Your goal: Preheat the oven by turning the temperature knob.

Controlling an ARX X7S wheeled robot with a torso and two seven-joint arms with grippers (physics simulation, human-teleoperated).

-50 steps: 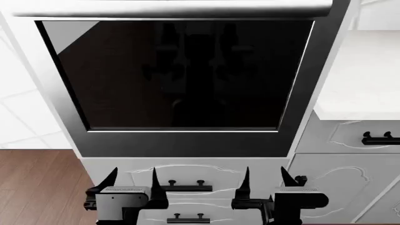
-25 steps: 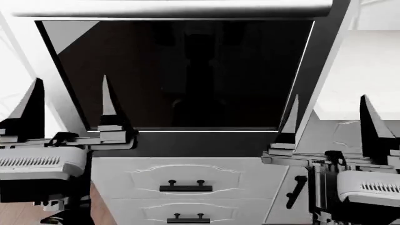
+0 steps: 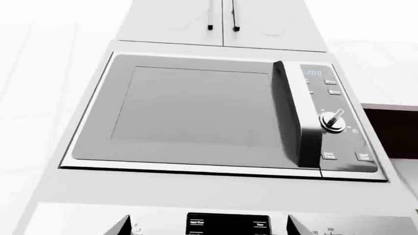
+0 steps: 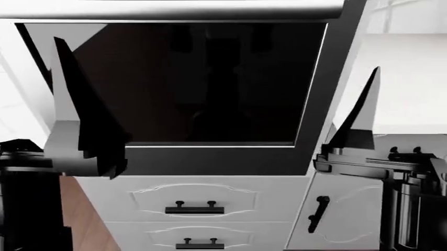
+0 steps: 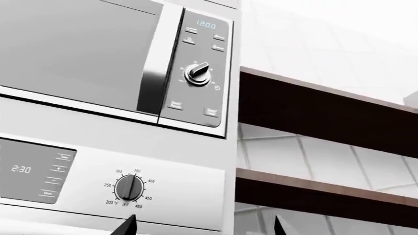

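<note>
The oven's dark glass door point(image 4: 196, 83) fills the head view, with its silver bar handle point(image 4: 175, 7) at the top edge. Its control panel shows in the right wrist view, where the black temperature knob point(image 5: 129, 188) sits in a ring of degree marks beside a display point(image 5: 38, 169) reading 2:30. My right gripper point(image 5: 202, 226) is open just below the knob and apart from it, one fingertip point(image 5: 128, 225) under it. My left gripper point(image 3: 207, 228) is open before the panel's display point(image 3: 227, 224). In the head view one dark finger of each shows: left point(image 4: 87, 115), right point(image 4: 356, 117).
A built-in microwave point(image 3: 196, 112) with its own silver dial point(image 5: 197, 72) sits above the oven. Brown wall shelves point(image 5: 326, 112) run beside it. White drawers with black handles point(image 4: 196, 209) lie under the oven, and a white countertop point(image 4: 412, 78) stands at the right.
Both grippers have risen from drawer height up in front of the oven door and spread outward. The oven now sits slightly further left in the head view.
</note>
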